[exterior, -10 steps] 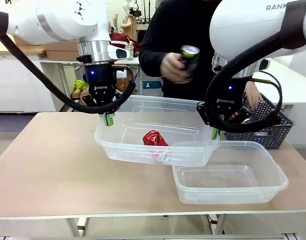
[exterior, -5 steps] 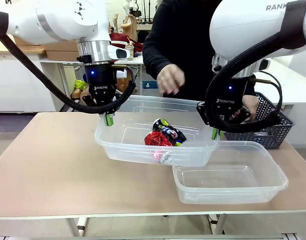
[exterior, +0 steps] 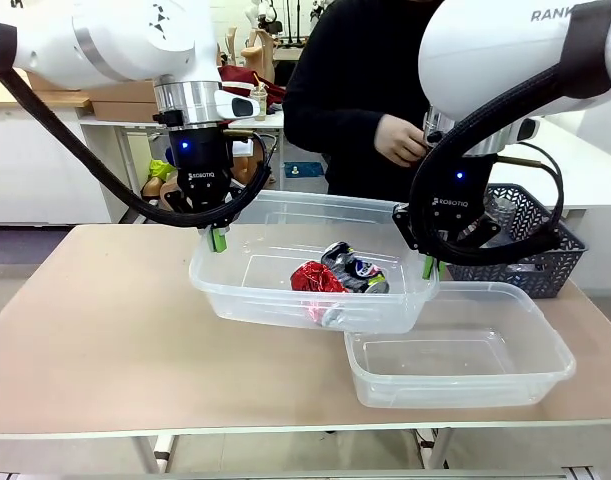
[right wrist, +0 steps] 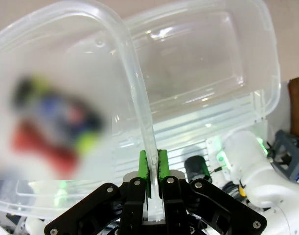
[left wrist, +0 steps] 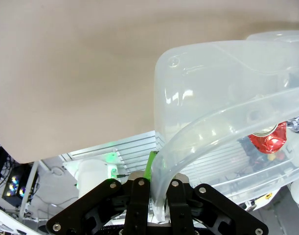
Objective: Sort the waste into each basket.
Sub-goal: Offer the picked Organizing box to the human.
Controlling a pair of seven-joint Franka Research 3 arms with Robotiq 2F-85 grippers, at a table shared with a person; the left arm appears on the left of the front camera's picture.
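A clear basket (exterior: pixel 243 290) hangs above the table, held between both arms. My left gripper (exterior: pixel 218 240) is shut on its left rim, and my right gripper (exterior: pixel 428 266) is shut on its right rim. Inside lie a crushed red can (exterior: pixel 310 277) and a dark can with blue and green print (exterior: pixel 357 270). In the left wrist view my gripper (left wrist: pixel 157 174) pinches the rim (left wrist: pixel 213 122), with the red can (left wrist: pixel 266 142) beyond. In the right wrist view my gripper (right wrist: pixel 152 171) clamps the rim (right wrist: pixel 132 88), and the cans (right wrist: pixel 51 127) are blurred. A second clear basket (exterior: pixel 455 385) stands on the table.
A person in black stands at the far side, one hand (exterior: pixel 400 138) raised near the chest. A dark lattice basket (exterior: pixel 545 265) sits at the back right, behind my right arm. The left half of the table (exterior: pixel 95 320) is bare.
The person's dark can has dropped into the held basket and come to rest beside the red can. The hand has drawn back toward the chest. Neither arm has moved.
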